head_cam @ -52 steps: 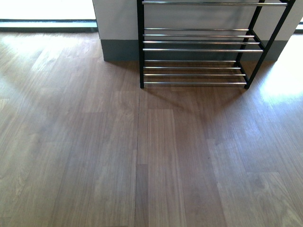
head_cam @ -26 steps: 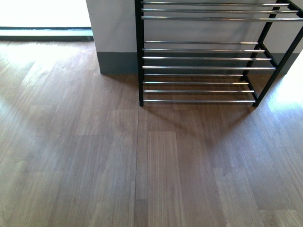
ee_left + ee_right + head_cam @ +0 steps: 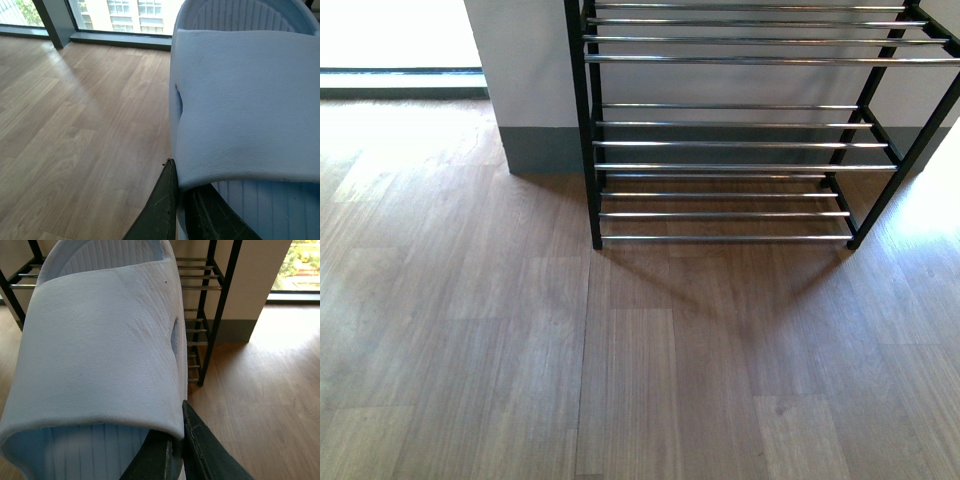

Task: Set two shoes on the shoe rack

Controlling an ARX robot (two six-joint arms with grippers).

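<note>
Shoe rack [image 3: 740, 167] nearer, leftward | left gripper [image 3: 180, 180], right gripper [image 3: 174, 426] pinch slides [image 3: 245, 115] [image 3: 100, 355] at edge

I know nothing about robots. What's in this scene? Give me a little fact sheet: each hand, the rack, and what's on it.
left gripper: shut on the edge of the left slide, a pale blue sandal
right gripper: shut on the right slide, which matches it
shoe rack: ahead on the wood floor, by a white wall
rack tiers in view: bare chrome bars, no shoes
arms in front view: none
</note>
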